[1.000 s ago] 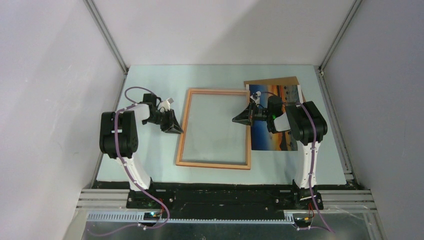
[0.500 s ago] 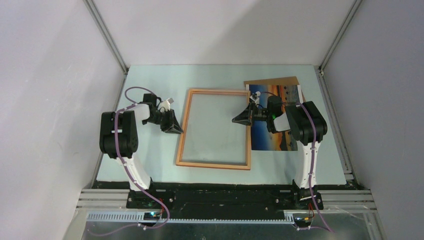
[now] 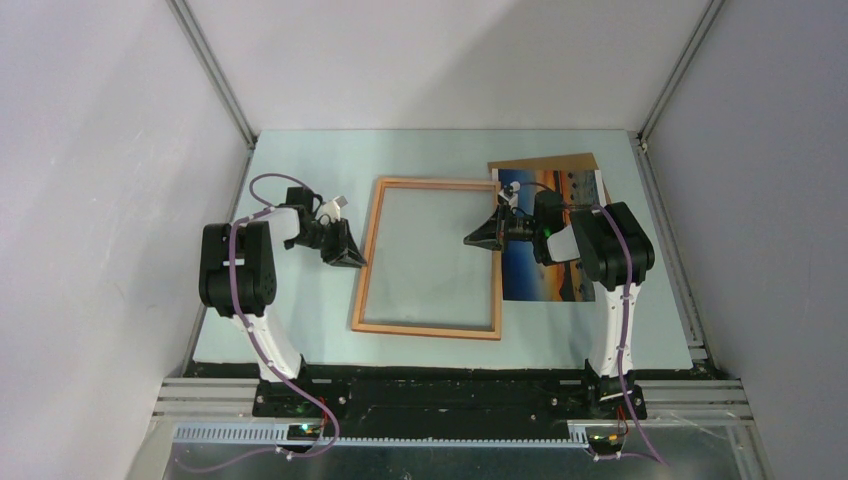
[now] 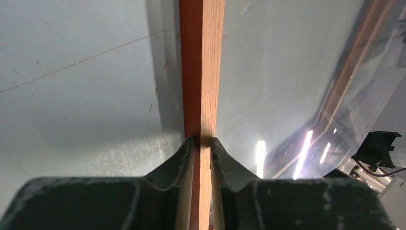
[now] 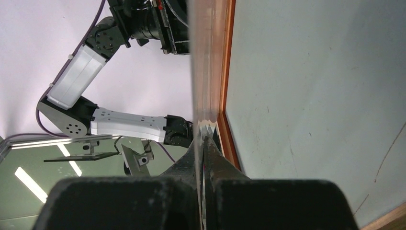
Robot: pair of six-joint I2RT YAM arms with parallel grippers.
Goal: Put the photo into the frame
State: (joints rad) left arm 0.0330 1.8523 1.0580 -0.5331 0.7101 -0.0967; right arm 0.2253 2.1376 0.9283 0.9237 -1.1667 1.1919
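Top external view: the frame (image 3: 428, 330) sits mid-tabletop (image 3: 300, 160), long sides running from the near edge toward the far edge. Both arms reach in to it from opposite sides.

- Left end effector (image 3: 350, 258): on the frame's left rail. Left wrist view shows one finger on each side of the wood, gap narrowed to the rail's thickness, gripping it.
- Right end effector (image 3: 478, 238): at the frame's right rail, toward the far end. Right wrist view shows the fingers (image 5: 210, 158) pinched almost together on a thin glossy edge beside the wood strip. You can take that as a hold on the clear pane, lifted off the frame.
- The photo (image 3: 545, 280): flat, picture side up, toward the right edge, partly under the right arm. Its left edge lies just beside the frame's right rail.
- Brown backing board (image 3: 545, 162): its far strip shows beyond the photo, near the far right corner.

Step in hand, as I judge it: the left arm holds the frame down while the right lifts the clear pane out. The photo is not yet in.

Next move calls for the right arm taking the pane away while the left keeps the frame still. You must then free one end effector to take the photo by an edge.
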